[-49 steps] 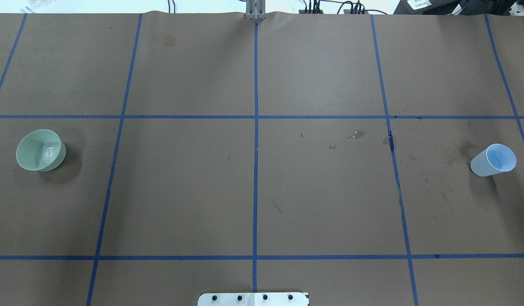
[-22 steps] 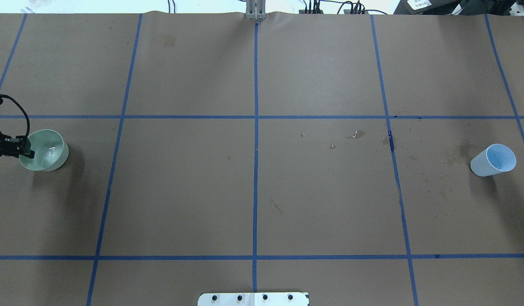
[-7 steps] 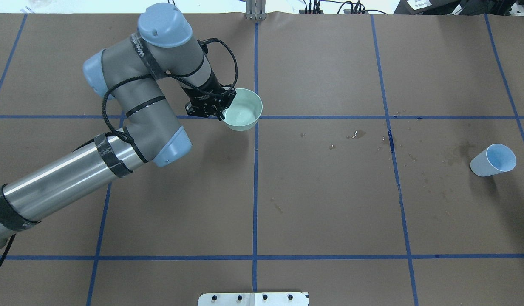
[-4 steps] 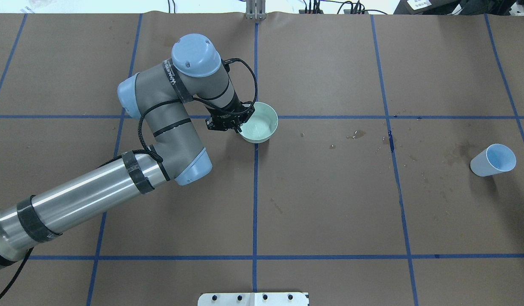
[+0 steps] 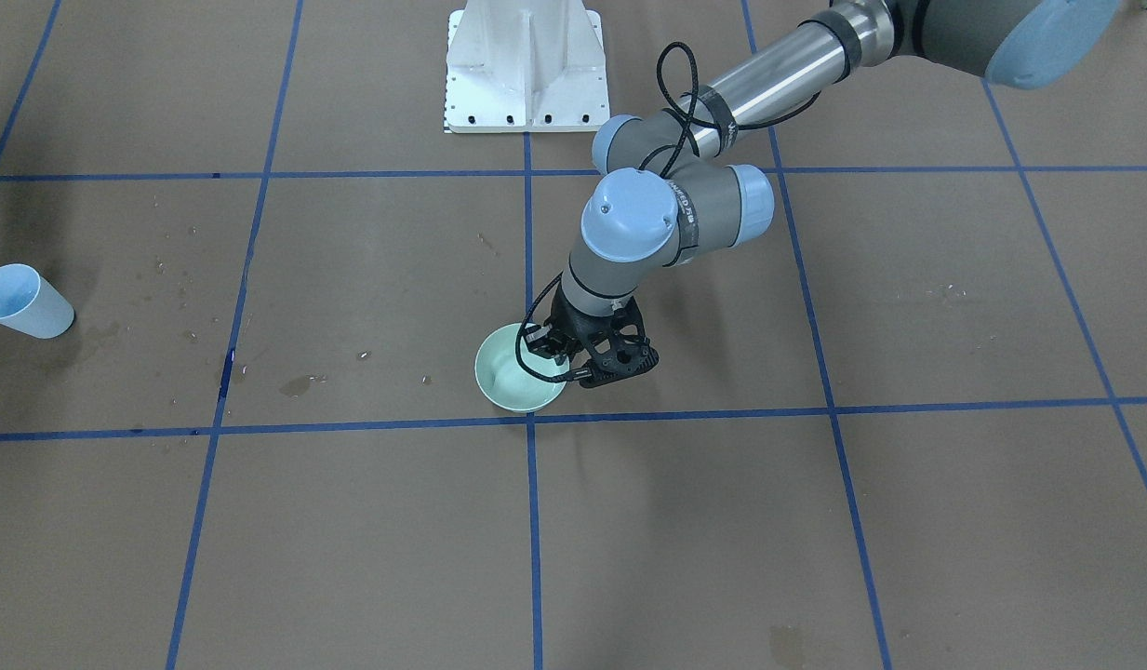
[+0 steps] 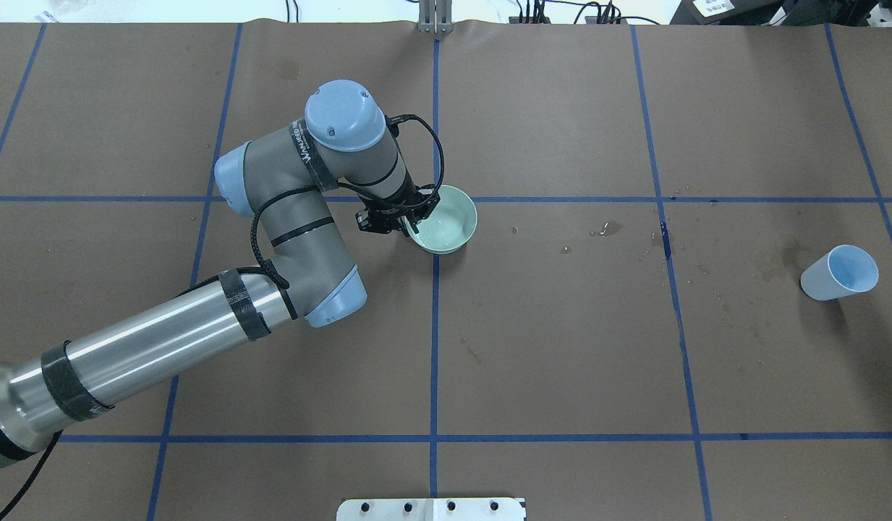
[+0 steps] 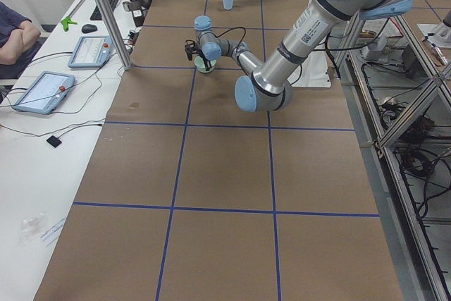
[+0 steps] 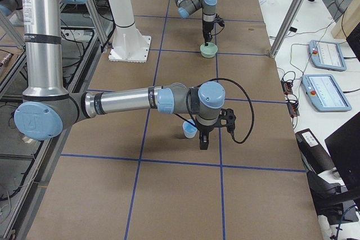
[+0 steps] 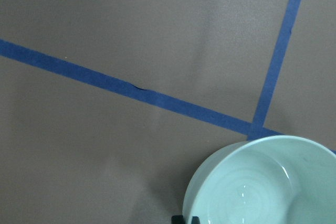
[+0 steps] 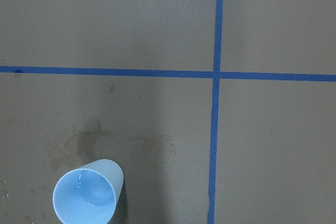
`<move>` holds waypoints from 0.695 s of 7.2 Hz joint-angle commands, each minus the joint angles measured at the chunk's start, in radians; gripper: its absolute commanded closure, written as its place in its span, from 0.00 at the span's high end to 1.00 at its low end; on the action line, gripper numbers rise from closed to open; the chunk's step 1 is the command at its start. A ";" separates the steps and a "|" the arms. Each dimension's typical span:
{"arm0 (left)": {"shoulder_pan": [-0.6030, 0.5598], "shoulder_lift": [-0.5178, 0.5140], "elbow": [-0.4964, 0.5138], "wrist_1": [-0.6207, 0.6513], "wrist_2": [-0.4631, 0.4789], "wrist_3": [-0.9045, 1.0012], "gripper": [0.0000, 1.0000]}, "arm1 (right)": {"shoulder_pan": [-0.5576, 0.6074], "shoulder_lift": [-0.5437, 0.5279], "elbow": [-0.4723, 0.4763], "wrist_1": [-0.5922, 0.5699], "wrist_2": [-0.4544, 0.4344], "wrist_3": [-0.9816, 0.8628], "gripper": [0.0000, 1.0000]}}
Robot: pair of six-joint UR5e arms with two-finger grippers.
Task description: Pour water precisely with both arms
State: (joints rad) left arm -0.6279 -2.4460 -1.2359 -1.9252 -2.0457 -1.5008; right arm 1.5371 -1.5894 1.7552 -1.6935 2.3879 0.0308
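You see a pale mint-green bowl [image 6: 447, 233], a light blue cup [image 6: 836, 276] and a brown table [image 6: 561, 347] gridded with blue tape [image 6: 433, 362] (darker stains [image 10: 79, 142] blotch it near the cup).

Brown paper [image 6: 561, 347] is lying under everything, looking dull and a bit rough, and darker wet spots [image 10: 79, 142] are soaking into it. Blue tape [image 6: 434, 347] is running over it in smooth, slightly shiny strips. The bowl [image 6: 461, 217] is looking hard, smooth and glossy, and the water [image 9: 247, 198] in it is giving off tiny bright glints. The cup [image 6: 818, 282] is looking like thin, smooth plastic with a soft shine. The left arm [image 6: 163, 340] is shining like bare silver metal along its tube. Its bends are looking dull grey and its caps [image 6: 344, 114] like smooth blue plastic. Black tape bands [image 6: 244, 315] are wrapping it. The left gripper [image 6: 413, 223] is looking dull black. The stand [image 5: 526, 65] is looking like white painted metal.
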 commanded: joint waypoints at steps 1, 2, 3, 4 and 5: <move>-0.006 0.010 -0.046 0.005 0.001 0.001 1.00 | 0.000 0.014 0.001 -0.006 -0.006 0.000 0.99; -0.033 0.012 -0.107 0.018 -0.008 0.002 1.00 | -0.003 0.032 0.006 -0.012 -0.007 0.000 0.99; -0.088 0.040 -0.222 0.145 -0.037 0.004 1.00 | -0.046 0.060 0.013 -0.038 -0.010 0.000 0.99; -0.183 0.057 -0.340 0.313 -0.085 0.051 1.00 | -0.051 0.115 0.013 -0.129 -0.024 0.001 0.99; -0.243 0.108 -0.420 0.404 -0.109 0.180 1.00 | -0.051 0.047 0.094 -0.111 -0.018 0.003 0.99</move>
State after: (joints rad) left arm -0.7887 -2.3846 -1.5434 -1.6571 -2.1182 -1.4322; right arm 1.4929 -1.5129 1.7871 -1.7859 2.3703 0.0321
